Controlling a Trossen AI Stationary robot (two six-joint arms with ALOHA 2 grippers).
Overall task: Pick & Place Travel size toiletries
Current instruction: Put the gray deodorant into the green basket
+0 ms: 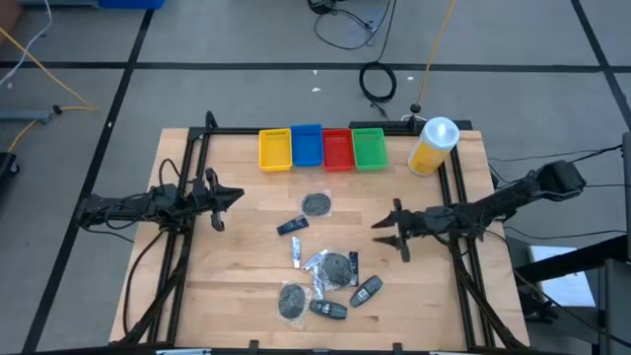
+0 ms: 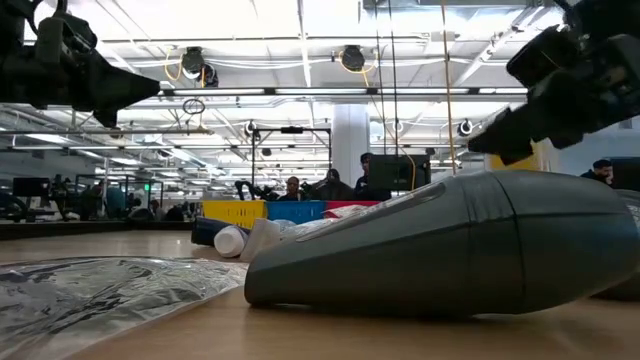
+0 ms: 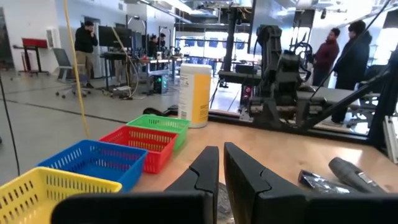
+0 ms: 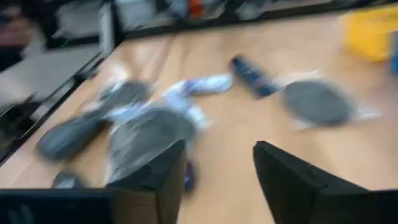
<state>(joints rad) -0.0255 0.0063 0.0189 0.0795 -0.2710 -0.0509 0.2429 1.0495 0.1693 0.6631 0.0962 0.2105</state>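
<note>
We see the toiletries scattered across the middle and lower middle of the table (image 1: 197, 286) in the high view: a flat grey disc (image 1: 316, 204) lies highest, a small dark tube (image 1: 291, 227) just below and left of it, and the main cluster (image 1: 330, 268) of wrapped packets lower still, with a dark oblong bottle (image 1: 367, 291) at its lower right, another dark bottle (image 1: 329, 309) at the bottom and a second grey disc (image 1: 293, 300) at lower left. The four coloured trays (image 1: 322, 148) sit in a row along the upper edge, all apparently empty, with the yellow bottle (image 1: 432, 146) to their right, so we judge the sorting has not yet begun. The right gripper (image 1: 393, 237) hangs right of centre with its fingers spread apart and nothing between them; its wrist view shows the gap clearly, looking over the cluster. The left gripper (image 1: 219, 200) waits at middle left, fingers pressed together and empty. What the coming move turns on, we think, is this: the cluster lies left of and below the right gripper in the high view, and the dark oblong bottle is the closest bottle to it, its long axis running diagonally from lower left to upper right. The right arm is plainly nearer that bottle than the left, and the open fingers would need to straddle the bottle across its narrow width.
</note>
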